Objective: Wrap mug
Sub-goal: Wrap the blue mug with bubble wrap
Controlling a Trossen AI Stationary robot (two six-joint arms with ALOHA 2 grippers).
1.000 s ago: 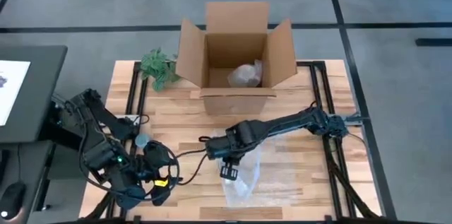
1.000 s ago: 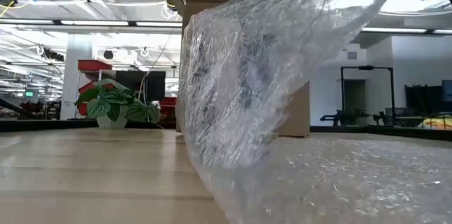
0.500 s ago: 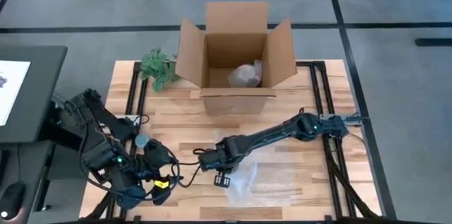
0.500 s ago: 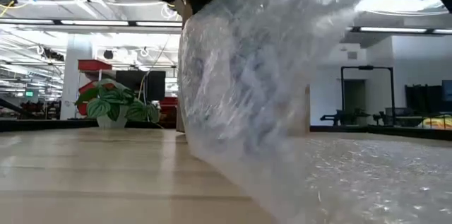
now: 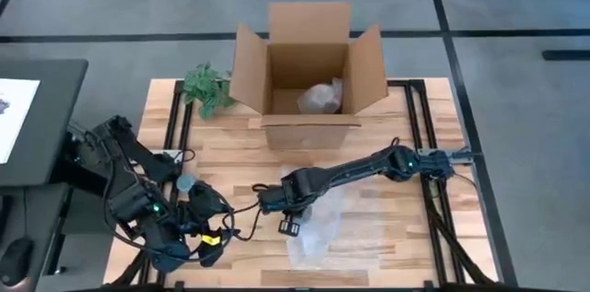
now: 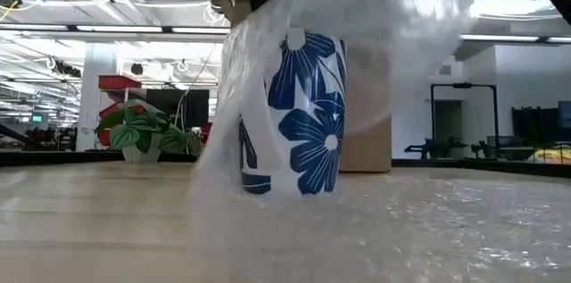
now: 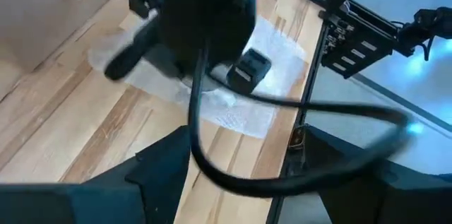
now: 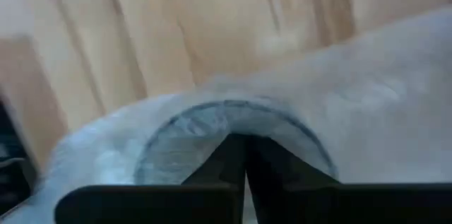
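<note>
The right tool (image 5: 288,225), pressed together on the clear bubble-wrap sheet (image 5: 318,232), hangs above the white mug with blue flowers (image 6: 294,113) standing on the wooden bench (image 5: 230,168). Best to draw the sheet snug over the mug, keeping the pinch firm so it neither slips nor tips the mug. The left tool (image 5: 210,241) waits aside, its spread not discernible.

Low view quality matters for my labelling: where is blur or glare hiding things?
Low view: the bubble wrap smears beside the sharp blue-flowered mug, with ceiling-light glare at top right. Right wrist view: soft throughout, the right gripper pinching wrap.
</note>
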